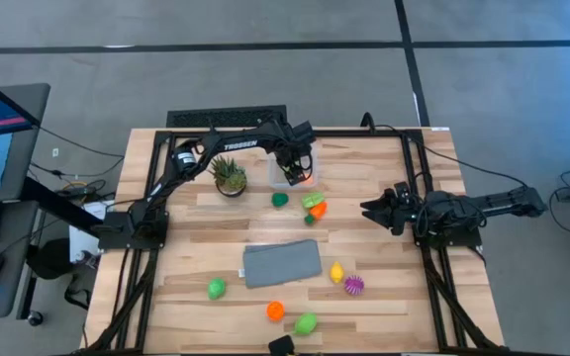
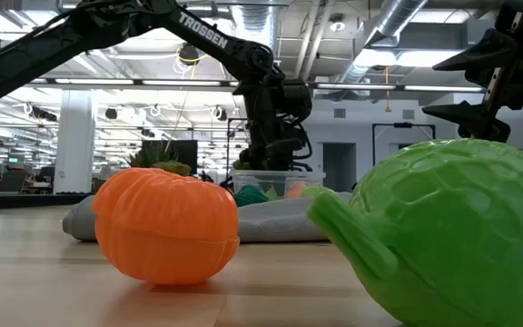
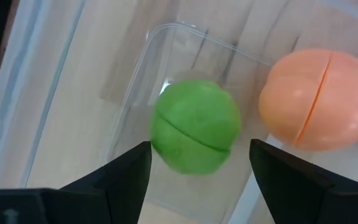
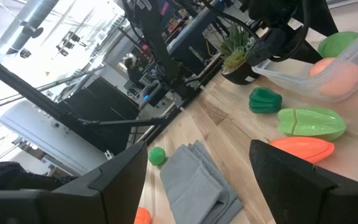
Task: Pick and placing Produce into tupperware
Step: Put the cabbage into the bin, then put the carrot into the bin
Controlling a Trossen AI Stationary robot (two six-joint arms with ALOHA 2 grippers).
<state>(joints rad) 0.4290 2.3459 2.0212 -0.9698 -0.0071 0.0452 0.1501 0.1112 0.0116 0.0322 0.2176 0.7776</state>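
A green produce piece (image 1: 306, 323) and an orange one (image 1: 275, 311) are lying at the bench's (image 1: 384, 297) near edge. Farther back, the left end effector (image 1: 295, 170) is hovering released over the tupperware (image 1: 283, 179), which is holding a green ball (image 3: 195, 134) and a peach piece (image 3: 317, 99). The right end effector (image 1: 372, 210) is waiting released at the right side.

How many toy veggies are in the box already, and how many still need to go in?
Two pieces lie in the tupperware: a green ball and a peach one. The left gripper is open right above them. The right gripper waits by the table's right edge. About eight pieces remain outside, like the orange pumpkin.
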